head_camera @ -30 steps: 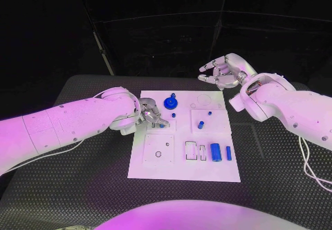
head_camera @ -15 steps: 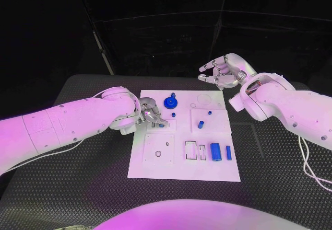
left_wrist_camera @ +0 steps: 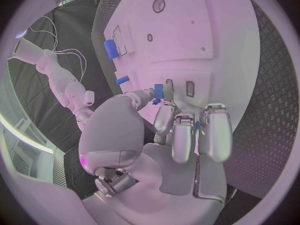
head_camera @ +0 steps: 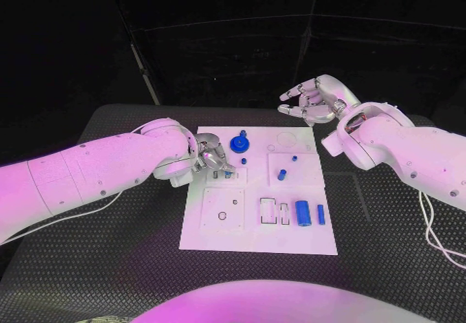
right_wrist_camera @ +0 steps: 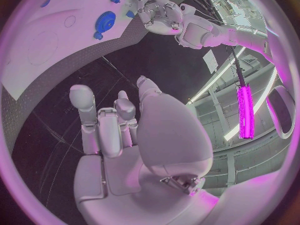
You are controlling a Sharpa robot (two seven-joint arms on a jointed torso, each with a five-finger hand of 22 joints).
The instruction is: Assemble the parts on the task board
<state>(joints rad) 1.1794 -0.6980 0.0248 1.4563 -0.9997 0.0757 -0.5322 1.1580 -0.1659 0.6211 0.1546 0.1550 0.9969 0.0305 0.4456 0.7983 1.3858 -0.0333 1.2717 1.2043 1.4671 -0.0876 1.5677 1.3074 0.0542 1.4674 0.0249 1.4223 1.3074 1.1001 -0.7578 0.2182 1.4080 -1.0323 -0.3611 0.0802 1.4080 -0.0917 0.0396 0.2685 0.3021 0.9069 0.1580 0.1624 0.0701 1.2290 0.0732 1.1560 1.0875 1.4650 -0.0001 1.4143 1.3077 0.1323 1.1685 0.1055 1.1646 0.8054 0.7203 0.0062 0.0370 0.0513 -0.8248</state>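
Left hand: the left hand [head_camera: 211, 160] has moved a little toward the board's far edge since a second ago; it pinches a small blue peg [left_wrist_camera: 158, 91] over the slots [left_wrist_camera: 189, 88].
Right hand: the right hand [head_camera: 312, 101] hovers beyond the white board [head_camera: 254, 239], fingers curled, holding nothing, unmoved.
Other parts: blue gear [head_camera: 240, 144] and cylinder [head_camera: 302, 213] lie untouched.
Meaning: peg likely not yet seated.
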